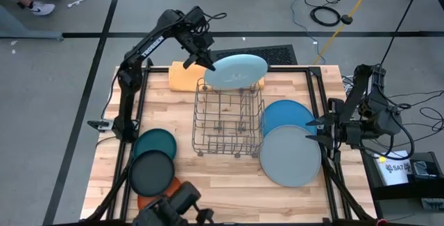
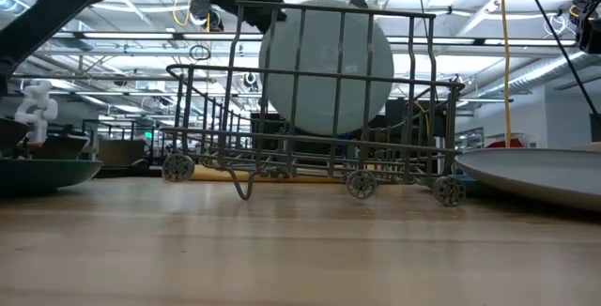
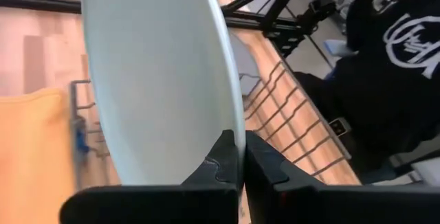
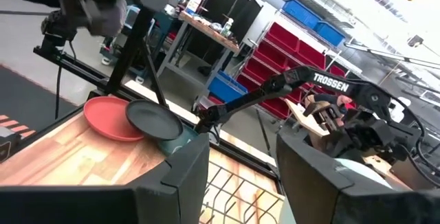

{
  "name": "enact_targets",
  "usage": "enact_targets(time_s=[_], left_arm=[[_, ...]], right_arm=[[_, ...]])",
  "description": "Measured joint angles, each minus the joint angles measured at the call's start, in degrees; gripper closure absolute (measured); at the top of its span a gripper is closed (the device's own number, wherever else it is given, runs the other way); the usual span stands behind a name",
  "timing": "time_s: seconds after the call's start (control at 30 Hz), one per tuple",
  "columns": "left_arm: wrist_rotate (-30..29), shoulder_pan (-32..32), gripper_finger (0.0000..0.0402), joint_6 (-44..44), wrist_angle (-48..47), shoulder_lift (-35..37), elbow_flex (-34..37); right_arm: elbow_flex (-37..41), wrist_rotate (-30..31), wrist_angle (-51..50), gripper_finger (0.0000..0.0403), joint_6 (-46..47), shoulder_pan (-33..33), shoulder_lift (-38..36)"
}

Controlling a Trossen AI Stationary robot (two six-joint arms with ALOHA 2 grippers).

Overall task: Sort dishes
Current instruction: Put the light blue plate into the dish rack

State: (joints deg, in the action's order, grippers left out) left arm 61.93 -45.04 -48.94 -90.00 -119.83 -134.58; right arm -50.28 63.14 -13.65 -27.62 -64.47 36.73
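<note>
My left gripper (image 1: 207, 61) is shut on the light blue plate (image 1: 237, 72), held on edge over the far end of the metal wire rack (image 1: 225, 123). In the low view the plate (image 2: 324, 67) stands behind the rack's wires (image 2: 310, 109). My right gripper (image 1: 313, 133) is open and empty at the table's right edge, beside the medium blue plate (image 1: 288, 114) and the grey plate (image 1: 290, 157). The dark teal plate (image 1: 154, 143), black plate (image 1: 151, 172) and orange plate (image 1: 149, 200) lie overlapping at the near left. My left gripper pinches the light blue plate's rim (image 3: 232, 136) between its two fingers, one finger on each face. The fingers come slanting down from the table's far left. The plate stands tilted on edge above the rack's far end; I cannot tell whether its lower edge touches the wires.
A folded orange-yellow cloth (image 1: 183, 77) lies at the far left, behind the rack and under my left gripper. Bare wood lies in front of the rack (image 1: 229, 184). Black frame rails (image 1: 316, 94) run along the table's sides.
</note>
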Motion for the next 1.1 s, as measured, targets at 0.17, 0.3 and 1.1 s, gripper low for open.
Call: enact_targets(time_s=[0.17,0.3,1.1], left_arm=[[-0.58,-2.56,0.0401,-2.27,-0.13,-0.8,0.0],[-0.61,-4.08,0.0401,-4.23,-0.24,-0.72,0.0],[-3.89,-3.84,0.0401,-4.49,0.17,-7.34,-0.17]], right_arm=[[0.0,-0.01,0.0,0.0238,0.6,0.0,0.02],[0.0,-0.01,0.02,0.0238,0.83,0.0,0.02],[0.0,-0.18,2.71,0.0238,0.45,0.0,0.29]])
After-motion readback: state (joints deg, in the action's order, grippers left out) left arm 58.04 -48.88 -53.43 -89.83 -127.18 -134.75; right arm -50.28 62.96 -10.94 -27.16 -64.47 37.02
